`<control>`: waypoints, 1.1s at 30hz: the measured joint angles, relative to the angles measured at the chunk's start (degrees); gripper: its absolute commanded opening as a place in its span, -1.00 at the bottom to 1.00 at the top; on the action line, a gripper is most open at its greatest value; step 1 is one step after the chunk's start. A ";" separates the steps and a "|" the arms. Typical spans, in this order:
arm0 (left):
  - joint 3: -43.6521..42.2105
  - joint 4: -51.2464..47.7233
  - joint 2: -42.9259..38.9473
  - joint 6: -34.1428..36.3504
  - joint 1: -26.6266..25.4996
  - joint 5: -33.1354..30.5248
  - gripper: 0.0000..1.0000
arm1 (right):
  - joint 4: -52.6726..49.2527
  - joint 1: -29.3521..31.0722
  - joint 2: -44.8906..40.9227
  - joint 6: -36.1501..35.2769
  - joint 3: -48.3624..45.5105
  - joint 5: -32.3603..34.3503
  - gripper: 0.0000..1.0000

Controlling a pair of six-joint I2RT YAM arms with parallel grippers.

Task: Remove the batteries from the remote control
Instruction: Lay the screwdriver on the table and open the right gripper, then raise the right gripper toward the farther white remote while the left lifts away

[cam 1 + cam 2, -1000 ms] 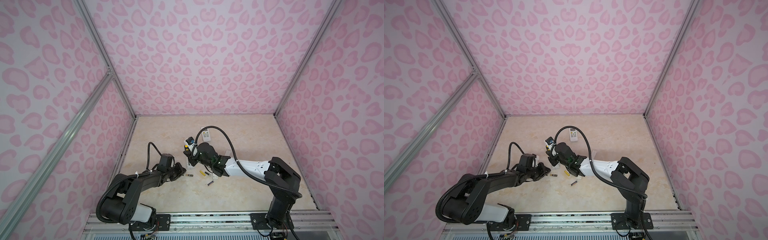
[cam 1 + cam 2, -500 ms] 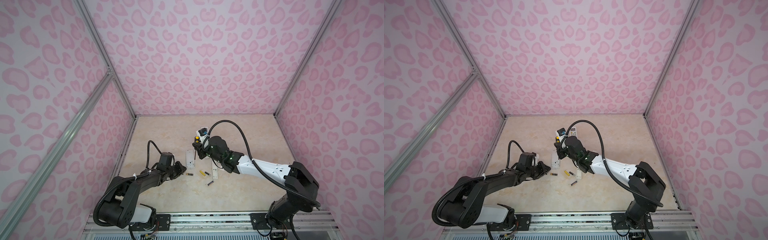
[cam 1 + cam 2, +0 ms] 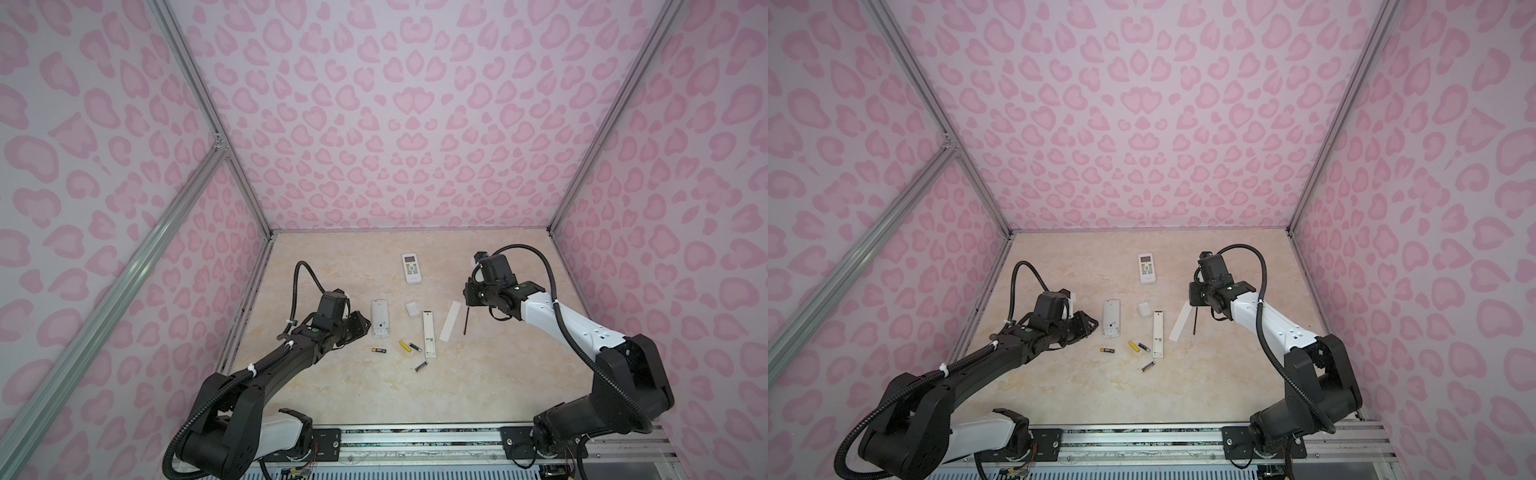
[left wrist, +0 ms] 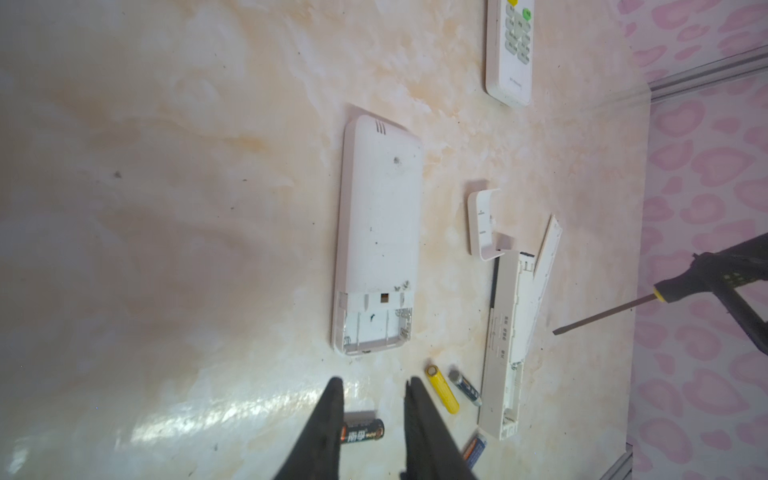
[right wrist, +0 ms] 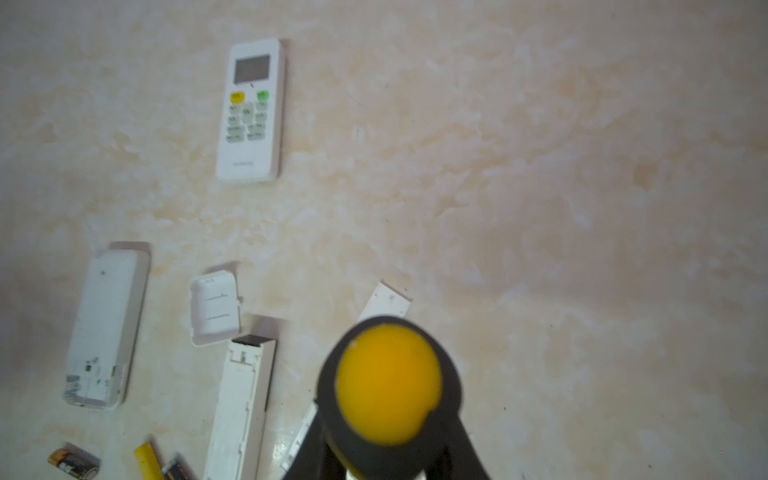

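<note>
- We are seeing the left gripper (image 4: 374, 386) hanging low over the tabletop (image 3: 478, 374), its jaws parted with nothing between them.
- The black battery (image 4: 362, 432) is lying just past one fingertip, and it is showing white Chinese characters on its wrap.
- The right gripper (image 3: 468, 300) is clamping the black-and-yellow handle of the screwdriver (image 4: 615, 311). We cannot tell whether the tip is touching the tabletop.
- The yellow battery (image 3: 403, 346) and the dark battery (image 3: 414, 347) are lying side by side near the middle. The purplish-blue battery (image 3: 421, 366) is lying nearer the edge where the arms are mounted.
- The wide white remote (image 4: 378, 232) is lying face down toward the left edge, its battery bay standing open and empty.
- The slim white remote (image 3: 429, 334) is lying with its back uncovered, and its small print is too fine to read. The short battery cover (image 3: 412, 309) and the long cover strip (image 3: 451, 321) are resting beside it.
- The air-conditioner remote (image 5: 251, 112) is lying face up toward the far edge, showing a grey display and yellow and green buttons. Its printed line is too blurred to read.
</note>
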 measured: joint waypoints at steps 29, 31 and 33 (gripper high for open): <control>6.73 -9.66 0.07 6.58 -5.68 -10.36 -0.10 | 0.15 -3.23 3.96 3.37 -4.98 -0.81 0.03; 7.15 -10.56 -1.99 7.98 -5.29 -12.44 0.00 | -0.46 -3.21 2.58 3.30 -4.26 -0.15 0.03; 7.17 -11.56 -4.61 9.29 -4.48 -14.75 0.09 | -1.18 -2.97 1.01 3.04 -3.17 0.92 0.02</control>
